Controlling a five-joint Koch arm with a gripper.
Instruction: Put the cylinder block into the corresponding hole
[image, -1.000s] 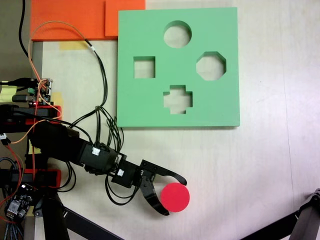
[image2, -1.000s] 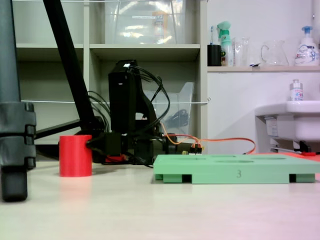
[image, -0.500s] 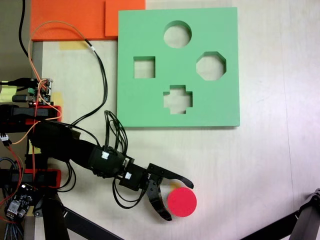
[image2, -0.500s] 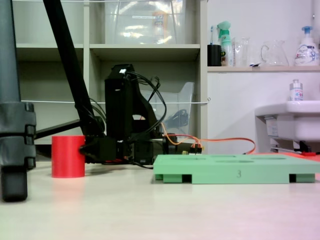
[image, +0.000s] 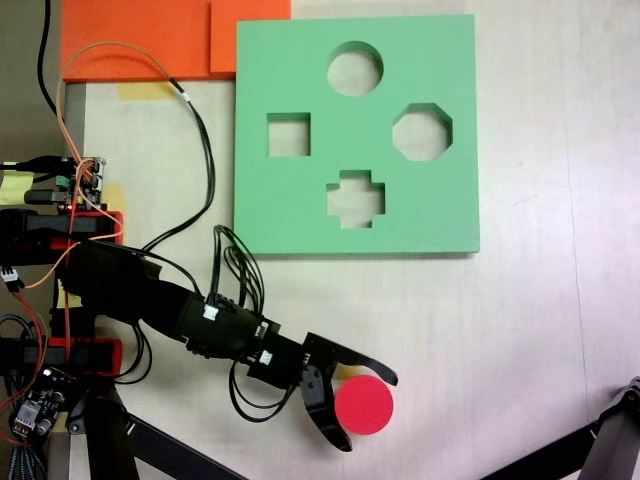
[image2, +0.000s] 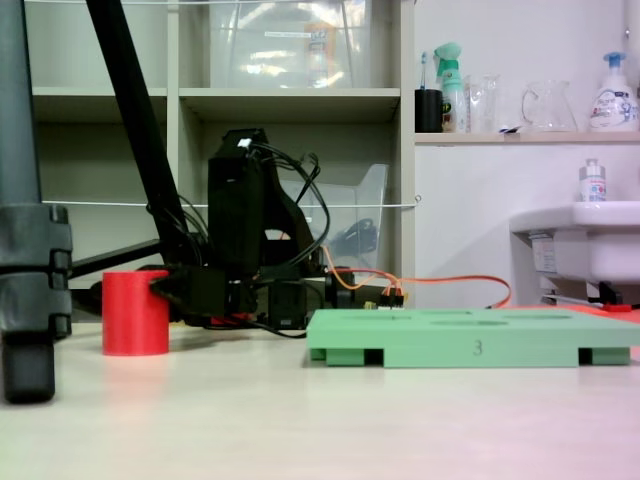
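orange foam sheets (image: 150, 35), sink (image2: 580, 245), shelf bottles (image2: 455, 85)

cylinder (image: 363, 407) red foam, matt, smooth flat top. board (image: 300, 210) green foam, matt, clean-cut edges (side face in the low fixed view looks slightly grainy). gripper (image: 369, 408) black plastic, faint sheen. table (image: 520, 330) pale, smooth, light wood-grain look, low gloss. orange sheets (image: 130, 35) matt foam. cables (image: 205, 160) glossy rubbery sleeves.
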